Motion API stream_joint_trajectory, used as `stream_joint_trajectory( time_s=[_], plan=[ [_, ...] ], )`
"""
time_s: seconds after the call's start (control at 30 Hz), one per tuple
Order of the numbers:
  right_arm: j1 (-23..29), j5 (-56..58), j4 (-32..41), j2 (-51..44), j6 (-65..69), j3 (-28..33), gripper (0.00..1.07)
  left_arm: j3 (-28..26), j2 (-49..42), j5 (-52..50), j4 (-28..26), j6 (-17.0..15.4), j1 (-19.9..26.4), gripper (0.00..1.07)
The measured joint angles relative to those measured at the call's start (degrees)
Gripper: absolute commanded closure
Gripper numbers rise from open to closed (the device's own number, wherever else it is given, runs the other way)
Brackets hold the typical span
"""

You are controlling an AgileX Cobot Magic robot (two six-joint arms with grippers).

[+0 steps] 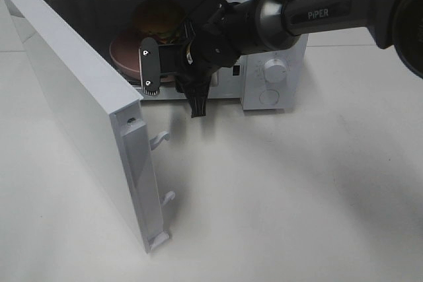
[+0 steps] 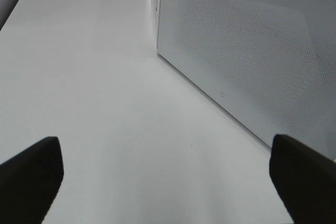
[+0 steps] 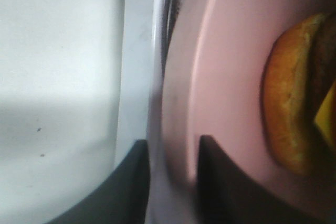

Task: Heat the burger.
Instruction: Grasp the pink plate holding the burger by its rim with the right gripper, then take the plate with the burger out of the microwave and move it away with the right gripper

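Overhead cam: white microwave (image 1: pixel 274 64) sat at far edge of white table (image 1: pixel 297 196), door (image 1: pixel 79 97) swung wide open toward the near-left. Burger (image 1: pixel 158 14) was inside the cavity, on a pink dish (image 1: pixel 125 54), toward the back. Right arm (image 1: pixel 317 11) reached in from the right; right gripper (image 1: pixel 162 64) was at the cavity mouth, at the dish's near rim. Dial (image 1: pixel 275 69) on front panel, right of opening. Left gripper not seen here.

Left wrist cam: left gripper (image 2: pixel 168 174) hung over bare table, fingers (image 2: pixel 31 174) spread wide apart, nothing between them — released. Outer face of the microwave door w/ dotted mesh window was ahead of it, well apart.

Right wrist cam: blurred, close-up. Two dark fingers (image 3: pixel 218 177) sat either side of the pink dish's rim, gap narrow, rim between them — clamped on the dish as far as blur allows. Burger, golden bun w/ yellow bit at its edge, sat on the dish just beyond the fingers, not touched by them. Microwave's pale front edge ran beside the dish.
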Motion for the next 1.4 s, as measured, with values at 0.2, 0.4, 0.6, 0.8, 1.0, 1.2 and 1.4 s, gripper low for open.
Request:
stream_joint_trajectory(
  time_s=[0.2, 0.4, 0.6, 0.8, 1.0, 1.2, 1.4],
  plan=[
    [-0.06, -2.58, -1.26, 0.11, -0.57, 0.0, 1.07, 0.0, 0.0, 0.0, 0.0, 0.0, 0.0, 0.06],
    [0.52, -2.52, -1.2, 0.17, -0.69, 0.0, 1.07, 0.0, 0.0, 0.0, 0.06, 0.0, 0.0, 0.06],
    [1.55, -1.2, -0.29, 0.0, -0.8, 0.0, 1.07, 0.0, 0.0, 0.0, 0.06, 0.0, 0.0, 0.06],
    [1.89, 2.69, 5.04, -0.97, -6.59, 0.0, 1.07, 0.0, 0.0, 0.0, 0.06, 0.0, 0.0, 0.06],
    [1.89, 10.54, 12.83, -2.64, -20.63, 0.0, 1.07, 0.0, 0.0, 0.0, 0.06, 0.0, 0.0, 0.06],
    [1.89, 15.13, 15.93, -5.16, -26.13, 0.06, 1.07, 0.0, 0.0, 0.0, 0.06, 0.0, 0.0, 0.06],
    [1.89, 16.67, 16.1, -6.42, -26.7, 0.29, 1.07, 0.0, 0.0, 0.0, 0.06, 0.0, 0.0, 0.06]
  ],
)
